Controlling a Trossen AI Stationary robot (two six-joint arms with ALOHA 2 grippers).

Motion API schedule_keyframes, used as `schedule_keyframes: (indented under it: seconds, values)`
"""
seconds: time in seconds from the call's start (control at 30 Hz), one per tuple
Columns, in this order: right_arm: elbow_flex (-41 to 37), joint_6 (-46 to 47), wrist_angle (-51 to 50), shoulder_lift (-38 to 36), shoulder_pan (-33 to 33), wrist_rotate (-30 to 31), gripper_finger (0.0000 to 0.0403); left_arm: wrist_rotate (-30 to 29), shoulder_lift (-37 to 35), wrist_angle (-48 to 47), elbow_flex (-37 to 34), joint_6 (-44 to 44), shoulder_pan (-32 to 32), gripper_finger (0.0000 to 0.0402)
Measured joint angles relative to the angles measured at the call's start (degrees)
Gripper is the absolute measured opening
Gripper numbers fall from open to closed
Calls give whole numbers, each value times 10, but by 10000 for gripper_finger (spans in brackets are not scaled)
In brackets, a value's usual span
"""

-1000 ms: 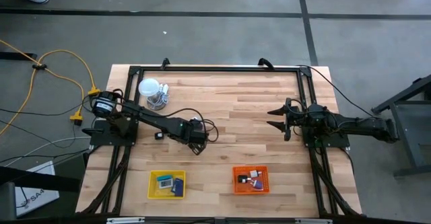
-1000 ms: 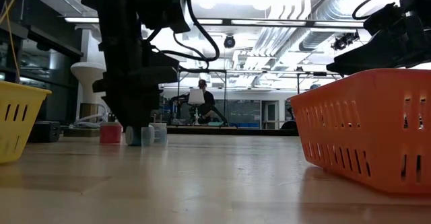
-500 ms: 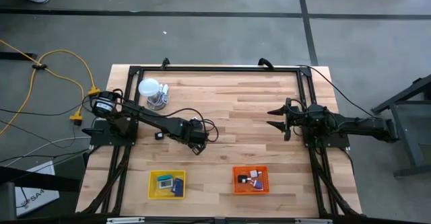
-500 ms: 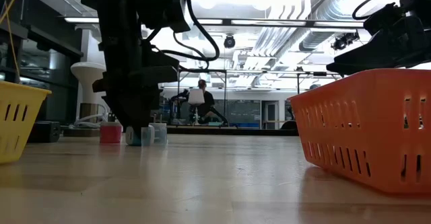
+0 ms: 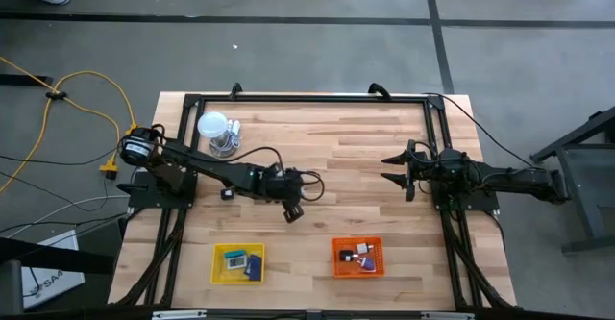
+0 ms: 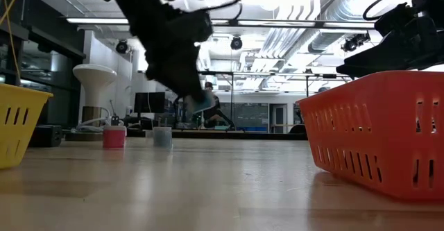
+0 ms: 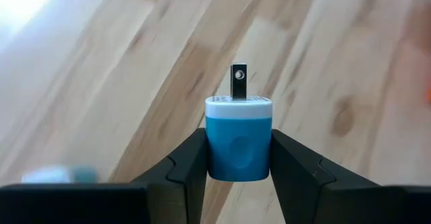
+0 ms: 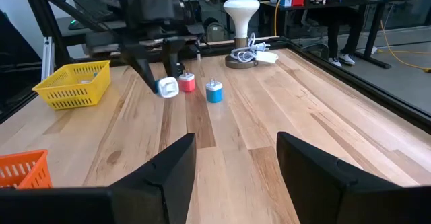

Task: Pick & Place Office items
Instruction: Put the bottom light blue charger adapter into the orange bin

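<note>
Two fingers of my left end effector (image 7: 238,158) pinch a small blue plug adapter (image 7: 238,140) by its sides, its white cap and metal prong pointing away from me, above the table (image 5: 356,157) near its middle. My right end effector (image 5: 392,169) waits at the right side, fingers half open and holding nothing. A red adapter (image 8: 188,83) and another blue adapter (image 8: 214,91) stand on the table. Items in the orange tray (image 5: 340,263) and yellow tray (image 5: 219,269) are too small to identify.

Overhead cam looks straight down on whole table (image 5: 384,157). Low cam level at tabletop. Wrist cams face forward, close. All share tabletop.
</note>
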Motion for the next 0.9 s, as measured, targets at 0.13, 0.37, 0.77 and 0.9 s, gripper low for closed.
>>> schedule_keyframes:
  seconds: [0.13,0.37,0.77,0.9]
  values:
    - [0,0,0,0,0,0,195,1,0,63,0,59,-7,129]
    - [0,0,0,0,0,0,195,2,19,176,0,123,-35,129]
    - [0,0,-2,3,0,-1,195,17,68,302,7,114,-55,129]
    - [0,0,-1,5,0,1,195,23,95,304,43,124,-67,129]
